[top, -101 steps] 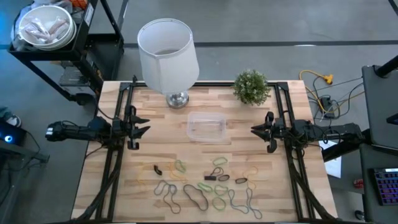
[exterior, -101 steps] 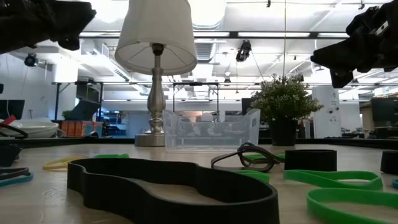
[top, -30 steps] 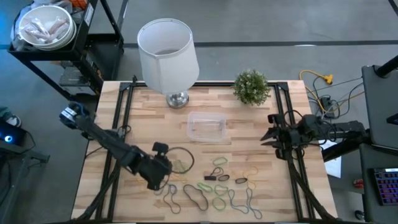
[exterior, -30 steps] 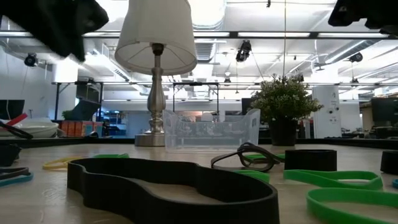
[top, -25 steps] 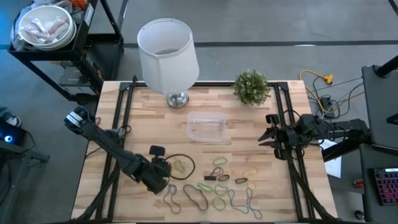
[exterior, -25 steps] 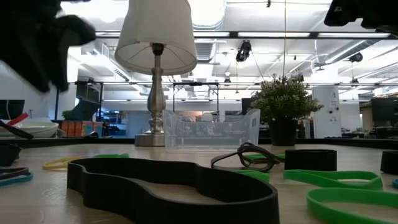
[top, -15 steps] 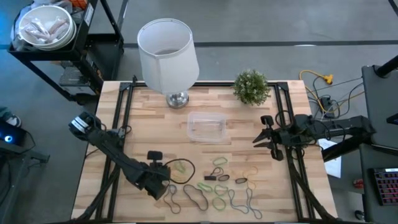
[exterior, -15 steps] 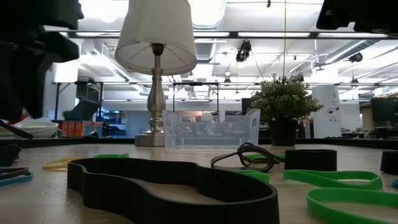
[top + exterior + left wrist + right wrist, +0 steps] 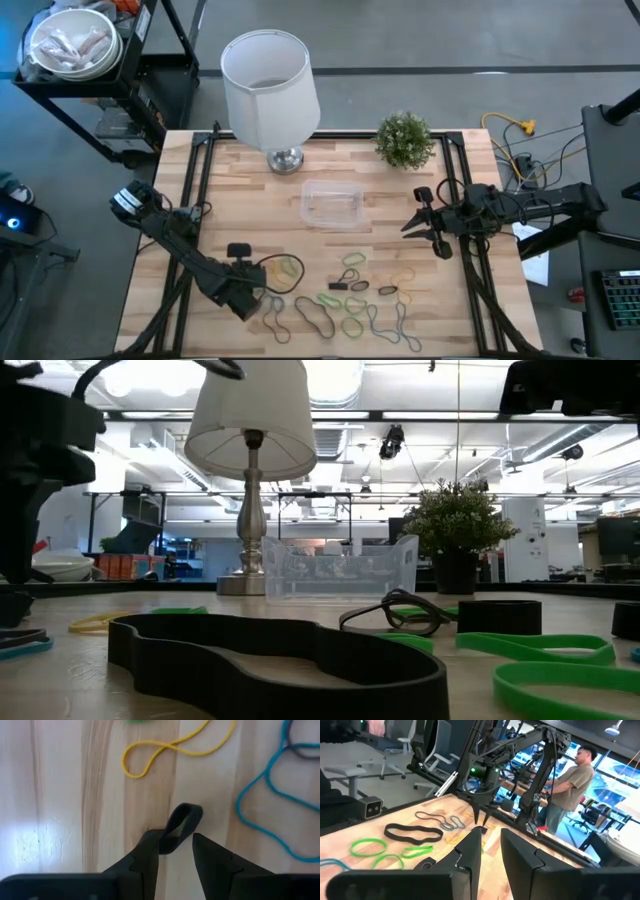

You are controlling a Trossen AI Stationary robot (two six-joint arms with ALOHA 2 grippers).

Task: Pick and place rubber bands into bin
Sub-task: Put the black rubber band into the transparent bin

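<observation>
The left hand [image 9: 175, 851] hangs low over the table [image 9: 230, 190], fingers part open and holding nothing, straddling a small black rubber band [image 9: 180, 827]. More rubber bands [image 9: 345, 295] lie scattered at the near edge; the clear bin [image 9: 331, 205] sits mid-table. The band looks light, limp and stretchy; pinching its raised loop seems best. The right hand [image 9: 418, 223] waits aloft, slightly open and empty.

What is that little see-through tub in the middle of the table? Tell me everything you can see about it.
The small clear plastic rectangular bin has rounded corners and see-through walls. It sits upright and open-topped on the wooden table, near the middle, in front of the white-shaded lamp. From above it looks empty; the coloured rubber bands lie scattered on the wood nearer the front. Nothing but the tabletop touches it.
</observation>
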